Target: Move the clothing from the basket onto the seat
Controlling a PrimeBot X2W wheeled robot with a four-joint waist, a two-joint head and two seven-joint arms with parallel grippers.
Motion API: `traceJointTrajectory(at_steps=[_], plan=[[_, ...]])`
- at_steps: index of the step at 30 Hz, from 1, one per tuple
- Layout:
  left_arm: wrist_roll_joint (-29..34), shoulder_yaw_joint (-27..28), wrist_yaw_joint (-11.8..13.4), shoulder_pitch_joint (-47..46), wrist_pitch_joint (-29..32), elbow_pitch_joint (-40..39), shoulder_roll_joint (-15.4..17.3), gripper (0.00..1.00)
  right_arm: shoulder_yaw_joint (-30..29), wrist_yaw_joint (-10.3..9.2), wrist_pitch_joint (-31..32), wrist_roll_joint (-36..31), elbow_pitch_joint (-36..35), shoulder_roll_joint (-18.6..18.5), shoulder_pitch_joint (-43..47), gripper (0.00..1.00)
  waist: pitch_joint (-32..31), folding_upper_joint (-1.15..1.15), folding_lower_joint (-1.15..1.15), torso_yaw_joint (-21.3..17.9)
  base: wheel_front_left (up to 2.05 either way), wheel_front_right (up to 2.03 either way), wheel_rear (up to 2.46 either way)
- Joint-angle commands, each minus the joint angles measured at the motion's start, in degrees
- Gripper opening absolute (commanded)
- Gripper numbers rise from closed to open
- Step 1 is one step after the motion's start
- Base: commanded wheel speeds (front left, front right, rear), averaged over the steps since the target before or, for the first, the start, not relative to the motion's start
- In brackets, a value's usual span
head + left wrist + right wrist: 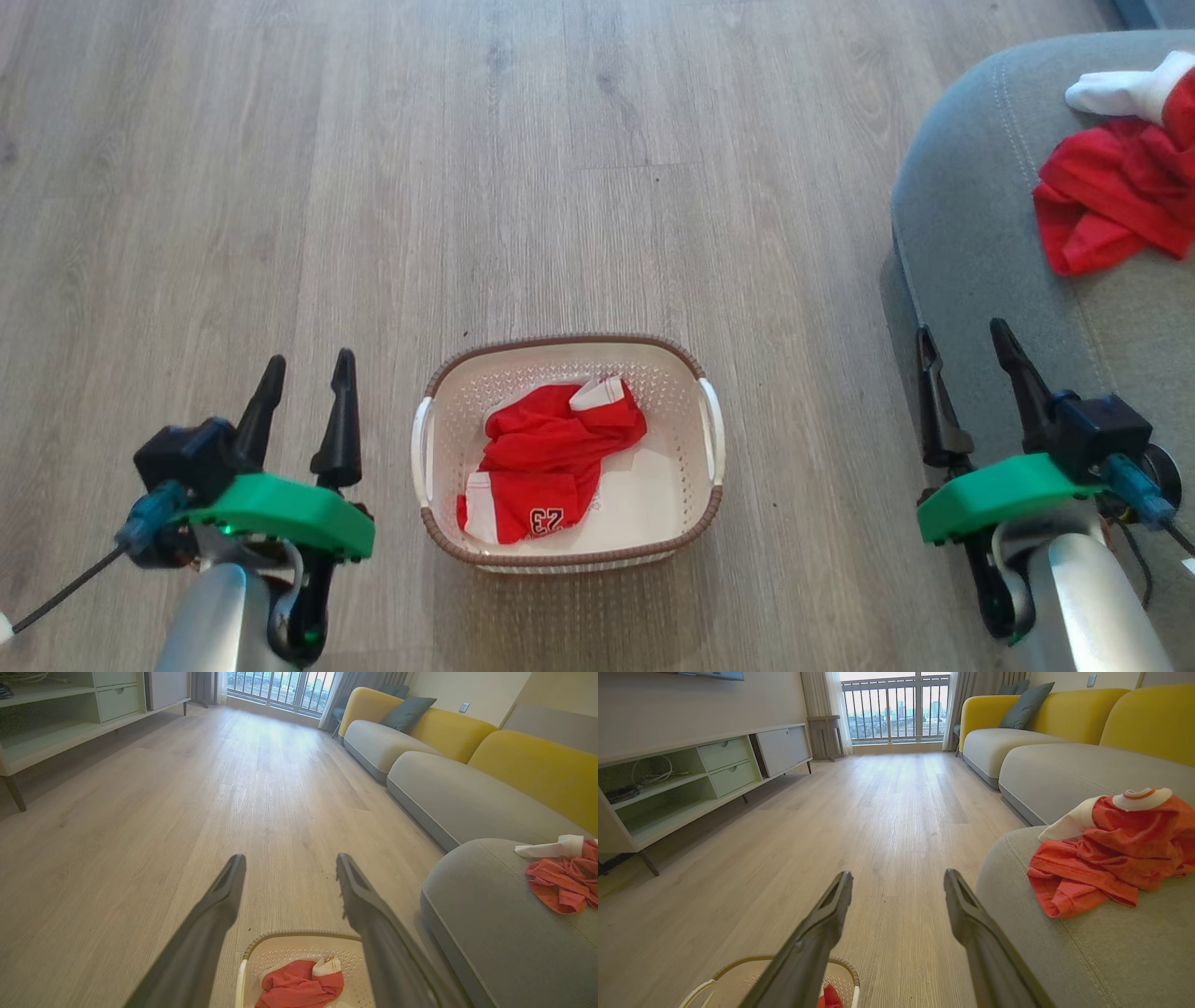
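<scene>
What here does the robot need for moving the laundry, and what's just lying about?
For the job: red garment inside the basket; second garment on the seat; left gripper and right gripper, both open.
Just lying about: cabinet; farther sofa; teal cushion.

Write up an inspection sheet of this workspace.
Surface: wood-look floor, with the basket standing on it.
Job's things: red garment with number 23 lies in the basket; second red garment lies on the grey seat.
Clutter: nothing seen.
Grippers: left gripper and right gripper are open, holding nothing, either side of the basket.
Cables: left wrist cable and right wrist cable trail from the arms.
Surroundings: yellow-backed sofa, low cabinet, balcony window.
</scene>
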Motion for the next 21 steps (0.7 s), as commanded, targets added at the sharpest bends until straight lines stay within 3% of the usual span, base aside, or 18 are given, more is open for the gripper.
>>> traceJointTrajectory(at_steps=[1, 14, 21], plan=[[0.5, 2.0, -0.3, -1.1, -0.6, -1.6, 0.4, 1.00, 1.4, -0.01, -0.4, 0.1, -1.6, 0.2, -1.0, 1.00, 0.0, 0.00, 0.00, 0.0, 0.00, 0.00, 0.00], [0.8, 2.4, -0.4, -0.8, -0.6, -1.7, 0.4, 1.00, 1.5, -0.01, -0.4, 0.0, -1.6, 0.2, -0.9, 1.00, -0.2, 0.00, 0.00, -0.4, 0.00, 0.00, 0.00], [1.7, 0.1, -0.5, -3.2, -0.6, -1.8, 0.3, 1.00, 1.0, -0.01, -0.4, 0.2, -3.2, 0.2, -2.8, 1.00, 4.2, 0.00, 0.00, -1.1, 0.00, 0.00, 0.00]])
